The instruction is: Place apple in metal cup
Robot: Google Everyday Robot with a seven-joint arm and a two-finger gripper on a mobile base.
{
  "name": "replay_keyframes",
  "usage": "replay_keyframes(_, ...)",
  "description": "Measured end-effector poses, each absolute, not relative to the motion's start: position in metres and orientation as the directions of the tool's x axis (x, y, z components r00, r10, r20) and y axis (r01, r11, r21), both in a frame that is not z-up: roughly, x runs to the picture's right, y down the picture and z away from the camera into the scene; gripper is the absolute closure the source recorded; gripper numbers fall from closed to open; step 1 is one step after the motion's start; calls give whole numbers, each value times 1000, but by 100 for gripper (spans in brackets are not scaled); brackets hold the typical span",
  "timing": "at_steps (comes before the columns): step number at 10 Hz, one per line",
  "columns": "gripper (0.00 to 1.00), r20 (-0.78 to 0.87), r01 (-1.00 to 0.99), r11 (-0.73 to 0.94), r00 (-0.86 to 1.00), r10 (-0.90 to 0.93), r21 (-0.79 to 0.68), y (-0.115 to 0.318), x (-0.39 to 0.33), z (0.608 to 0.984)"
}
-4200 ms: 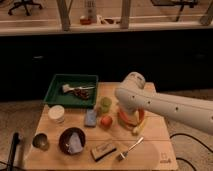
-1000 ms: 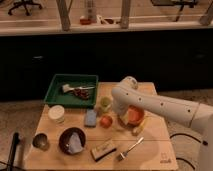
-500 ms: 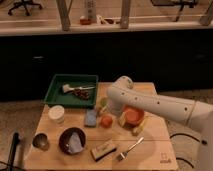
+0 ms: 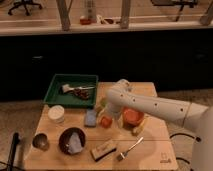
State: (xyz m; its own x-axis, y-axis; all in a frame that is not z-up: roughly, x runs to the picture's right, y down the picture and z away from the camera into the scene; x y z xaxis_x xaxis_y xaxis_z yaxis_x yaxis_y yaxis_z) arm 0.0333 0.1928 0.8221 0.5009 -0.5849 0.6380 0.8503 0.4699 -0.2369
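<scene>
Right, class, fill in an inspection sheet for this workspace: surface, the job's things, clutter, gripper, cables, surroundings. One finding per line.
Surface: wooden table, crowded with objects.
Job's things: apple sits on the table near the middle, beside the blue sponge. The metal cup stands upright at the front left, well apart from the apple.
Clutter: green tray, white tub, dark bowl, orange bowl, fork.
Gripper: gripper is low over the table, right at the apple, between the sponge and the orange bowl.
Cables: a dark cable lies on the floor right of the table.
Surroundings: dark cabinet fronts behind, with a glazed partition above.
</scene>
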Motion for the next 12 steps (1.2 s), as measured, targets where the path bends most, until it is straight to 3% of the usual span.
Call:
replay_keyframes(3,34,641,855,479,483,-596,-199,202,32,832)
replay_keyframes(9,96,647,873,470,434,-627,-129,199,27,831)
replay_keyframes(12,100,672,902,425,363,-646,-78,190,17,818)
